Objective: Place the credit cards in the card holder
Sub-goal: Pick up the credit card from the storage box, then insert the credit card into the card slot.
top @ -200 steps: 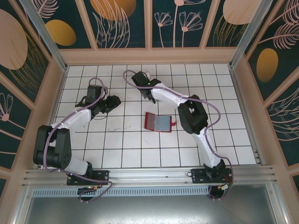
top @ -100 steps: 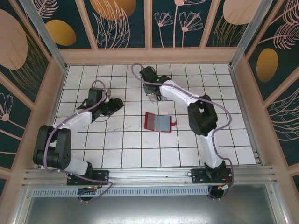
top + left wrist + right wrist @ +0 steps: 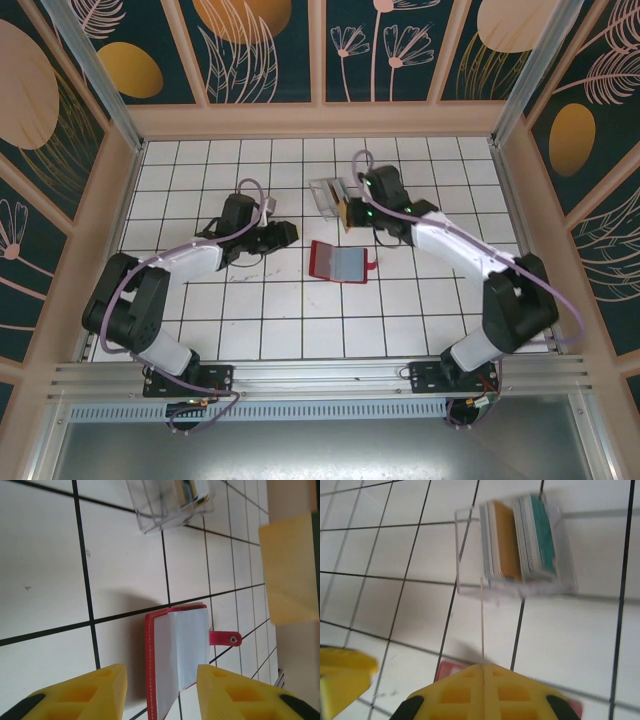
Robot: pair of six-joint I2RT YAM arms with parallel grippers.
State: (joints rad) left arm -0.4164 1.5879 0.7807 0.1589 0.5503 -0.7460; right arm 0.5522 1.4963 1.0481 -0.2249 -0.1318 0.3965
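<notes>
Right pincer (image 3: pixel 483 670) swung right with yellow card (image 3: pixel 287 570); case (image 3: pixel 465 587) holds cards (image 3: pixel 506 540).

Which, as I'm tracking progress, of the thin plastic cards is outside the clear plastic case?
The yellow-orange card pinched in the right gripper; the others are stacked in the clear case.

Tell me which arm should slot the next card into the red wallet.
Right. The right gripper is shut on a yellow card just beyond the open card holder. The left gripper is open and empty beside it, probably better for steadying.
</notes>
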